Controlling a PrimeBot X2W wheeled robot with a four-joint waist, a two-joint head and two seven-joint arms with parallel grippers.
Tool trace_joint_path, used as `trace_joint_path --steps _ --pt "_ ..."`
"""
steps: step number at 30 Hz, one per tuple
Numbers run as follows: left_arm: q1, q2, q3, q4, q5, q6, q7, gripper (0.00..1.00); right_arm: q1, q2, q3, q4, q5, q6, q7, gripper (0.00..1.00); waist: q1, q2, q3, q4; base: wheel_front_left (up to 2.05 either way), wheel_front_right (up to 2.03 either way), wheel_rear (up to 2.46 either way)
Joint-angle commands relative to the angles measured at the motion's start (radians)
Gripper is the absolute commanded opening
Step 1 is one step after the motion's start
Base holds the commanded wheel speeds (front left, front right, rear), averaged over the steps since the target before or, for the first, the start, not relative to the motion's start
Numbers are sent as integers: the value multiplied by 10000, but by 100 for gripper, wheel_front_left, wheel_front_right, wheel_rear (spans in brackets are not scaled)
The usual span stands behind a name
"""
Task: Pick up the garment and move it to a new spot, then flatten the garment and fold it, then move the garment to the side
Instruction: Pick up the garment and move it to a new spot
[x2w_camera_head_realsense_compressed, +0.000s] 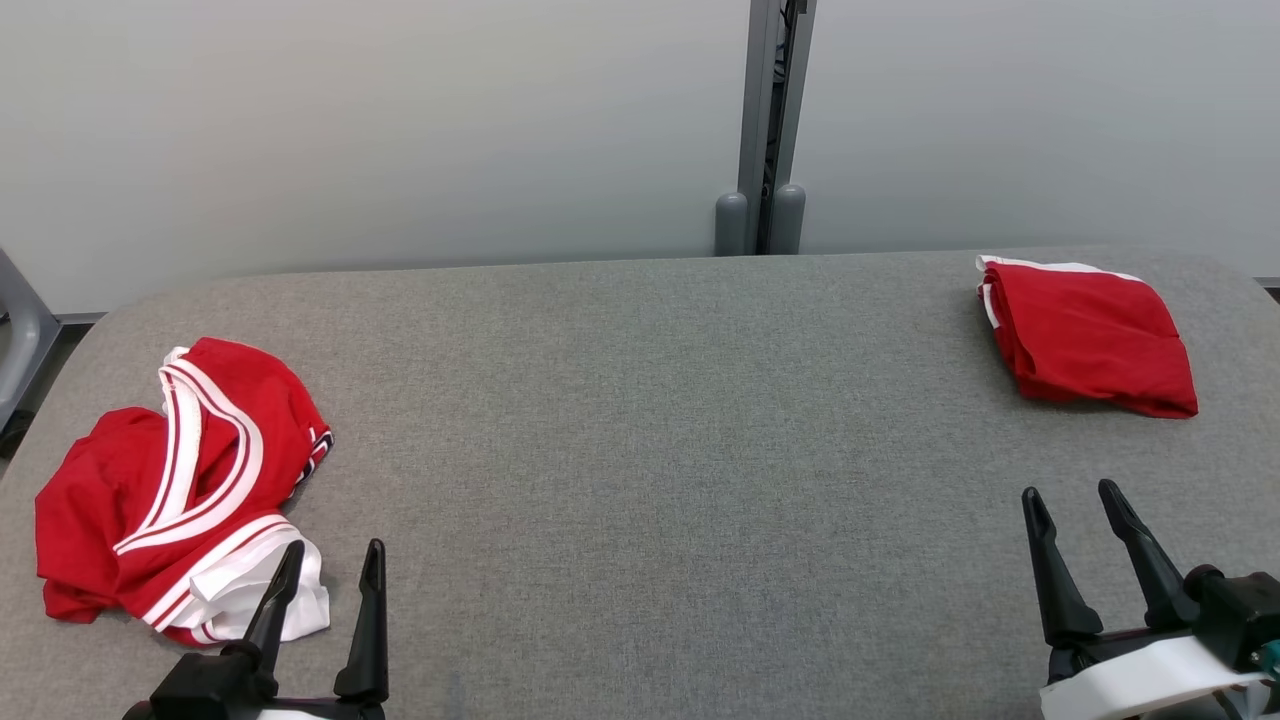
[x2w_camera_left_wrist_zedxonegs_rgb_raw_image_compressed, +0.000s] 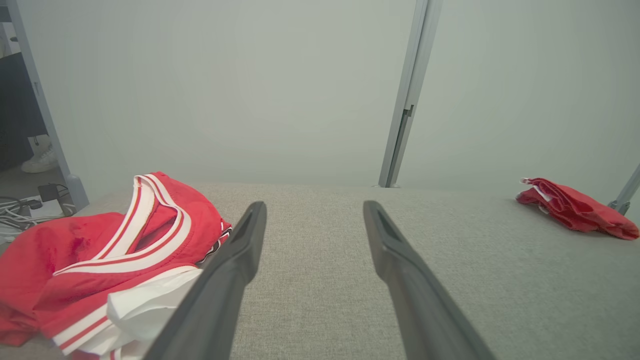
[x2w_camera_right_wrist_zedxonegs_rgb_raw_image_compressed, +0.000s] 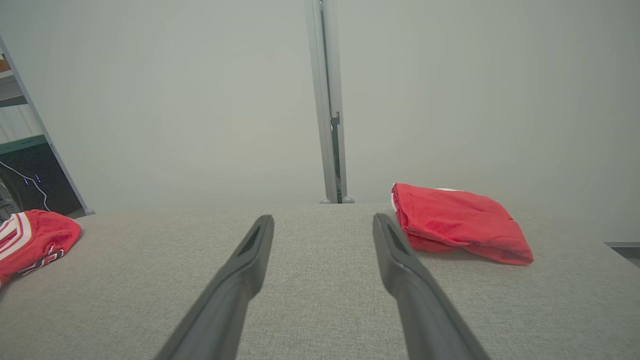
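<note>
Garment (x2w_camera_head_realsense_compressed: 170, 490): red jersey w/ white and red trim, crumpled in a heap, not folded. Lies on counter (x2w_camera_head_realsense_compressed: 640, 450) at near-left corner, neck opening up.
Left end effector (x2w_camera_head_realsense_compressed: 334, 547): fingers spread wide, nothing between them. Sits at near edge just right of garment. Its left finger overlaps the white hem in head view and left wrist view; can't tell if touching.
Right end effector (x2w_camera_head_realsense_compressed: 1069, 491): fingers spread wide, nothing held. Low over counter at near-right, bare fabric between the tips.
Folded cloth (x2w_camera_head_realsense_compressed: 1090, 335): red w/ white edge, neat flat-ish stack, far-right of counter, well apart from garment. Ahead of right end effector and a bit to its right, not touching.
Counter: grey woven cover, rounded corners, middle bare.
Wall (x2w_camera_head_realsense_compressed: 350, 130): pale grey panels behind counter.
Post (x2w_camera_head_realsense_compressed: 765, 120): grey upright at the panel join, behind far edge, right of centre.
Cables (x2w_camera_left_wrist_zedxonegs_rgb_raw_image_compressed: 25, 207): on floor left of counter, per left wrist view.
Arms: both at rest pose, fingers pointing away from robot towards wall.
</note>
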Motion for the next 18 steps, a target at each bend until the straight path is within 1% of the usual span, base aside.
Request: trace_joint_path --steps 1,10,18 --pt "-162 -1 64 37 138 -49 -27 100 48 3 -19 -23 35 3 -51 100 0 -1 -2 1 0 0 0" --pt "-202 -39 129 167 168 -184 -27 100 95 60 37 -35 46 3 -51 100 0 -1 -56 182 0 0 0" --pt "-456 4 62 344 237 -274 -24 100 101 121 192 82 154 3 -51 100 0 -1 -134 960 0 0 0"
